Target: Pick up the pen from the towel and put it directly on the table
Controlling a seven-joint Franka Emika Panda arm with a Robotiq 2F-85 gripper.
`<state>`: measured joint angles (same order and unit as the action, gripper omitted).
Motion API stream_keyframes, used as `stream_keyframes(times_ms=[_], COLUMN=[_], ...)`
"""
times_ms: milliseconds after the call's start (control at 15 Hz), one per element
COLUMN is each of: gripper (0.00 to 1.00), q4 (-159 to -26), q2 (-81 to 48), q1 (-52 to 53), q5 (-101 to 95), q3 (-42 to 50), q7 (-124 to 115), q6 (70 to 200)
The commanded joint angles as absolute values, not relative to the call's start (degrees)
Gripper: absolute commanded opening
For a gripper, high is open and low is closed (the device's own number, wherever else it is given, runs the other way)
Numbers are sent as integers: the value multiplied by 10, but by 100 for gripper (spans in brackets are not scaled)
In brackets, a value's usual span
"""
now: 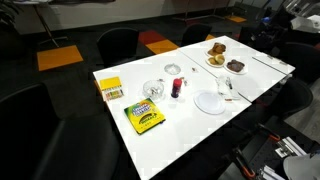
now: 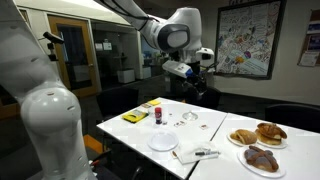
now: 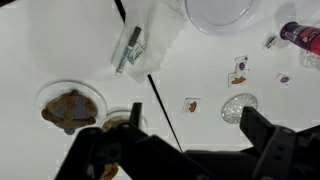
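Observation:
The pen (image 3: 127, 48) is a short dark and silver stick lying on the white towel (image 3: 158, 38), at the top of the wrist view. It also shows in both exterior views (image 1: 229, 87) (image 2: 206, 153), on the towel (image 1: 237, 93) (image 2: 190, 155) near the table's long edge. The white table (image 1: 185, 125) (image 2: 205, 125) carries everything. My gripper (image 2: 191, 78) hangs high above the table, well apart from the pen. In the wrist view its dark fingers (image 3: 185, 150) are spread wide and hold nothing.
A yellow crayon box (image 1: 145, 118), a small red bottle (image 1: 177, 88) (image 3: 300, 35), a glass bowl (image 1: 153, 90) (image 3: 238, 107) and a white plate (image 1: 210, 101) (image 2: 163, 142) stand on the table. Plates of pastries (image 1: 217, 60) (image 2: 262, 135) (image 3: 70, 108) sit at one end. Small stickers lie scattered.

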<state>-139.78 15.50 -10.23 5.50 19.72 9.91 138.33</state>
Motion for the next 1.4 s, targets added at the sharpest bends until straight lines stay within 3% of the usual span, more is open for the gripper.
stream_keyframes(times_ms=[0, 400, 867, 1333], gripper=[100, 100, 100, 100], q4=[-1397, -1378, -1320, -1240], q2=[149, 127, 5, -133], q1=[-114, -122, -133, -175], q5=[61, 51, 167, 260], q3=[188, 185, 224, 194], q7=[101, 79, 103, 101], q6=[1382, 1386, 1411, 1379])
